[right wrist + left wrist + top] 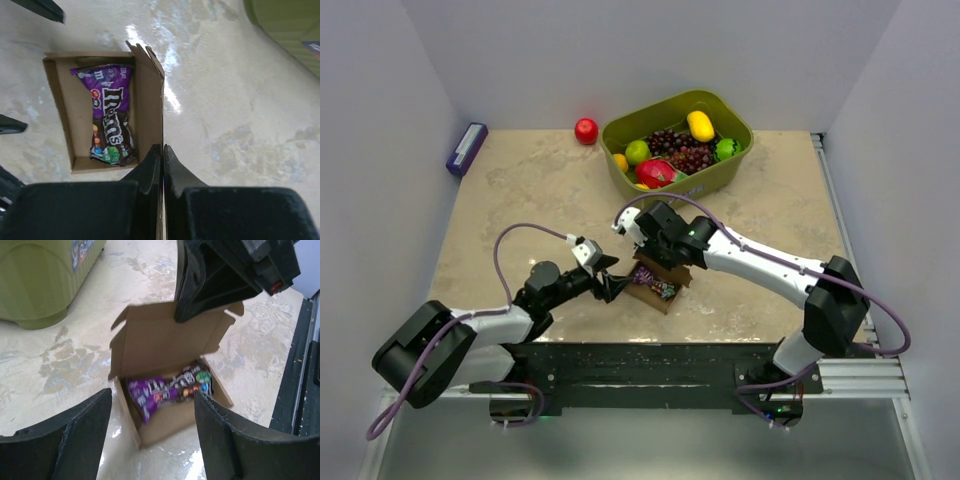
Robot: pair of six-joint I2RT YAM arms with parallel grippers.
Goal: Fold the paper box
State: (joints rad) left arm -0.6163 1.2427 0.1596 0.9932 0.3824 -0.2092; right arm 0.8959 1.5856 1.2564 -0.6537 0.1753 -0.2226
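Sitting near the front edge of the table (520, 200), between the two grippers, the paper box (665, 290) is open, with its lid standing upright along the far side. A purple candy bag (167, 390) lies flat inside the tray and fills most of the floor. The lid's small side flaps stick out at its left and right ends, unfolded.

The right gripper (162, 150) comes down on the lid from above. Its two fingers are pressed almost together, with only the thin cardboard edge of the lid between them, so it has the lid pinched. In the left wrist view the same gripper shows as a black wedge clamped on the lid's top edge.

The left gripper (152, 396) is low at the near side of the box, pointing toward it. Its jaws are spread wide, but narrower than the box's near wall, and hold nothing; whether the fingertips touch the cardboard I cannot tell.

Behind the box and well apart from it stands a green bin (720, 175) filled with fruit. A red apple (586, 131) lies just left of the bin, and a small purple box (467, 148) rests at the table's far left edge.
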